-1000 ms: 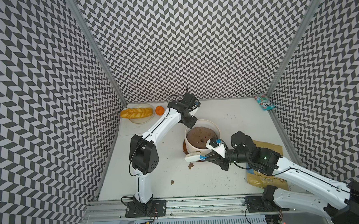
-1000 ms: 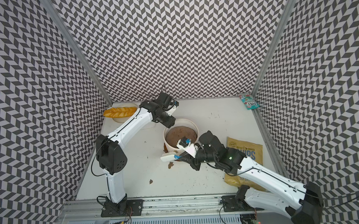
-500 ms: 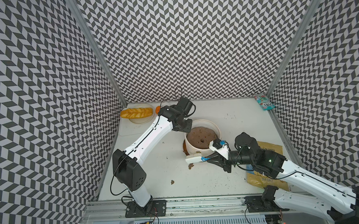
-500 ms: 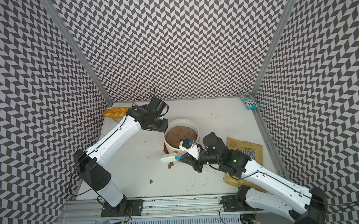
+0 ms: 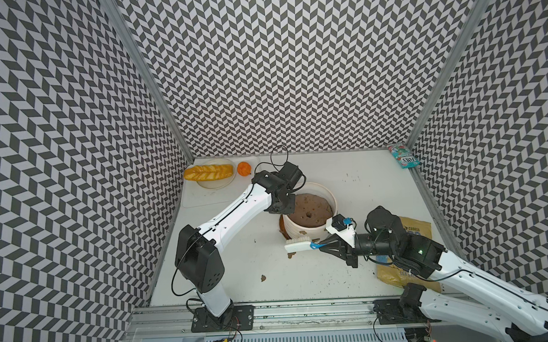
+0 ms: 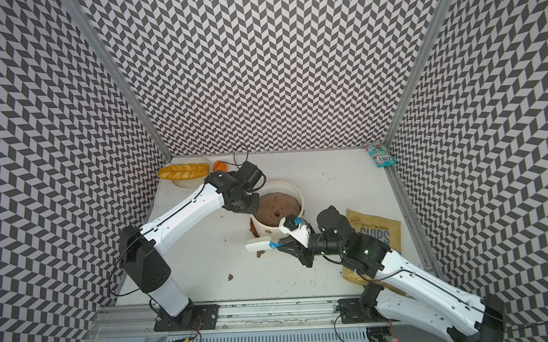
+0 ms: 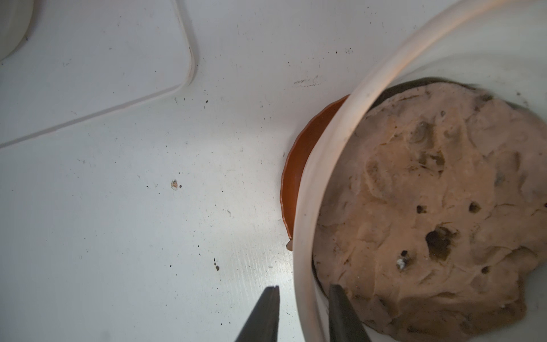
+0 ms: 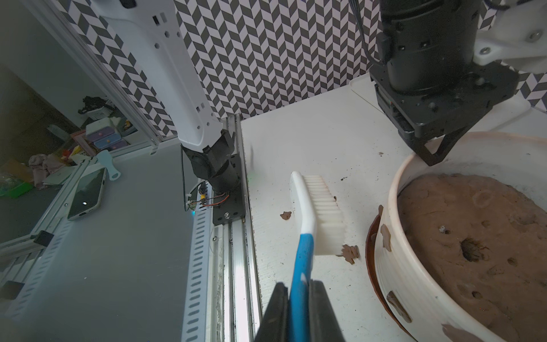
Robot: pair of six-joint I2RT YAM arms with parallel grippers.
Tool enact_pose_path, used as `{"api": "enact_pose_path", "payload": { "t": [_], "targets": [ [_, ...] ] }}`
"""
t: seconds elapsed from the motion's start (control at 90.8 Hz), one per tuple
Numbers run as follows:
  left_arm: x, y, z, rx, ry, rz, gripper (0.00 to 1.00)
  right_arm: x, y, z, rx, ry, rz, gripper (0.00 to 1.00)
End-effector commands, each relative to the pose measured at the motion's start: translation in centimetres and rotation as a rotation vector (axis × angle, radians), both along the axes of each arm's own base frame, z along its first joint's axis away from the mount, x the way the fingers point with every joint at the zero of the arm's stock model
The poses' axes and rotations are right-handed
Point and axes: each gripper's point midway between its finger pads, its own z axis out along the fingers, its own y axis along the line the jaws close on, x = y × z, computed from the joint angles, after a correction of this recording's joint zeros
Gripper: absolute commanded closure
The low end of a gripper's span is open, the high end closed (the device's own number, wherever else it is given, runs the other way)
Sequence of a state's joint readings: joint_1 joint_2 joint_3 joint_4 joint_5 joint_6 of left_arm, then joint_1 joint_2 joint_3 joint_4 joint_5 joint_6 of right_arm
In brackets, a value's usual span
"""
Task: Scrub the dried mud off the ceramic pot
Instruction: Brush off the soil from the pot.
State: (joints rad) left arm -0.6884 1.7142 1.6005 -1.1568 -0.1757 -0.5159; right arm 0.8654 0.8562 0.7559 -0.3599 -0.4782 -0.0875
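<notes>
Cream ceramic pot mid-table, rim straddled by left gripper, near wall just beside right gripper. White tabletop, chevron-patterned walls. Left jaws narrowly parted, outer finger clear of rim; right jaws clamped on blue-handled brush. Dried mud blotching pot wall, loose flakes on tabletop.

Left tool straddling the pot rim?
Yes, the left tool has one finger outside and one inside the ceramic pot rim.

Overhead stereo pair, wrist views near pot
</notes>
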Motion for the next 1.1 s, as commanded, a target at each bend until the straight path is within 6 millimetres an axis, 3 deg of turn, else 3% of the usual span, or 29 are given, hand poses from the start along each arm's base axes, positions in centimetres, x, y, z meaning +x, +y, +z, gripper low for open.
{"api": "enact_pose_path", "payload": {
  "t": [0.0, 0.165, 0.341, 0.606, 0.837, 1.091],
  "targets": [
    [-0.1, 0.5, -0.9, 0.048, 0.016, 0.028, 0.73, 1.2, 0.2, 1.4, 0.037, -0.056, -0.051, 1.0],
    [0.5, 0.0, -1.1, 0.049, 0.019, 0.03, 0.78, 4.0, -0.4, 1.5, 0.023, -0.074, -0.238, 1.0],
    [0.4, 0.1, -1.7, 0.064, 0.033, 0.032, 0.82, 5.1, -0.3, 1.0, 0.013, -0.084, -0.349, 1.0],
    [0.7, 0.1, -1.8, 0.078, 0.029, 0.033, 0.83, 5.6, 0.5, -1.4, -0.131, -0.081, -0.503, 1.0],
    [1.0, 0.2, -1.7, 0.09, 0.02, 0.026, 0.83, 6.2, -1.2, -3.7, -0.201, -0.026, -0.699, 1.0],
    [1.9, 1.1, -1.5, 0.105, 0.001, 0.031, 0.85, 4.3, -1.3, -6.8, -0.234, 0.104, -0.656, 1.0]
  ]
}}
